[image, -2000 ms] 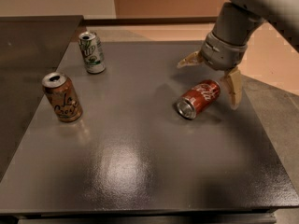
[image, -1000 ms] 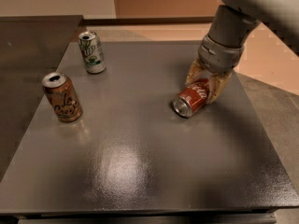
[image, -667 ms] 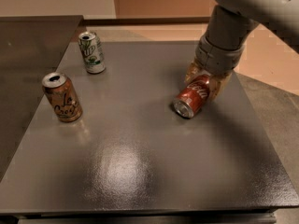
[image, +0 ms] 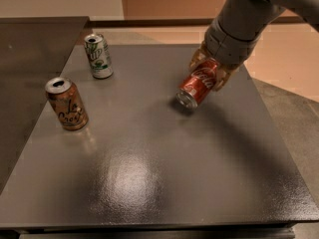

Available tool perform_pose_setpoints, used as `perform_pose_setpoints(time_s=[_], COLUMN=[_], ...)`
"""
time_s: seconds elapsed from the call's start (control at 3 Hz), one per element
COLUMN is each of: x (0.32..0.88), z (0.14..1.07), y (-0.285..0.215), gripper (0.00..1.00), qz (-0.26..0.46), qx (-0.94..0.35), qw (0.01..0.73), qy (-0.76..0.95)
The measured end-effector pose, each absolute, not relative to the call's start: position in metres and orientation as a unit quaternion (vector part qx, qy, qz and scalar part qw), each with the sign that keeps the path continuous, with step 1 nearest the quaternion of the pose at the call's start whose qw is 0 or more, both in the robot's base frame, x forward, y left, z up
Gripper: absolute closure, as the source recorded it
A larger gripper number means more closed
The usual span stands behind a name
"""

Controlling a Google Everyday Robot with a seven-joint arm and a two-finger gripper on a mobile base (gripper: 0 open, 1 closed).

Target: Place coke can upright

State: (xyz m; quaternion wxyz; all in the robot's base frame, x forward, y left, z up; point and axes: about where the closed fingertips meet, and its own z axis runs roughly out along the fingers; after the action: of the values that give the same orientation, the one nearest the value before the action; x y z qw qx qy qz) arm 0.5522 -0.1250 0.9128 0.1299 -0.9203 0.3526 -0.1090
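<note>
In the upper right of the frame the gripper [image: 210,69] is clenched around the coke can [image: 195,87]. Its tan fingers [image: 198,59] press on opposite sides of the red body near the can's upper end, and the grey arm [image: 239,24] rises out of the top right corner. The can is tilted. Its silver end points down and toward the lower left, just above or barely touching the dark tabletop [image: 164,183], with a small shadow beneath it; I cannot tell whether it makes contact. A green-and-white can [image: 98,57] stands upright in the upper left, and a brown-orange can [image: 67,104] stands upright at the left, both well apart from the held can. The can will probably handle as a light, thin-walled thing. It is stiff enough along its length but easy to dent across the middle if squeezed hard, and the painted aluminium is smooth, so it could slip or roll in the grip. The sound place to hold it is across the cylindrical body on opposite sides, away from the rounded rims, much as it is held now. A hold nearer mid-height would leave less overhang when the can is swung vertical. Being narrow at the base, it could topple if let go while leaning.
</note>
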Motion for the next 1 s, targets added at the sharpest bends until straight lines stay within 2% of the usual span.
perform_pose_setpoints(time_s=[0.33,1.0], x=[0.572,0.5716], z=[0.9494,0.9528], y=[-0.101,-0.0987], gripper=[1.0,1.0], qz=[-0.157,-0.173], qx=[-0.913,-0.915], qw=[0.188,0.181], qy=[0.328,0.318])
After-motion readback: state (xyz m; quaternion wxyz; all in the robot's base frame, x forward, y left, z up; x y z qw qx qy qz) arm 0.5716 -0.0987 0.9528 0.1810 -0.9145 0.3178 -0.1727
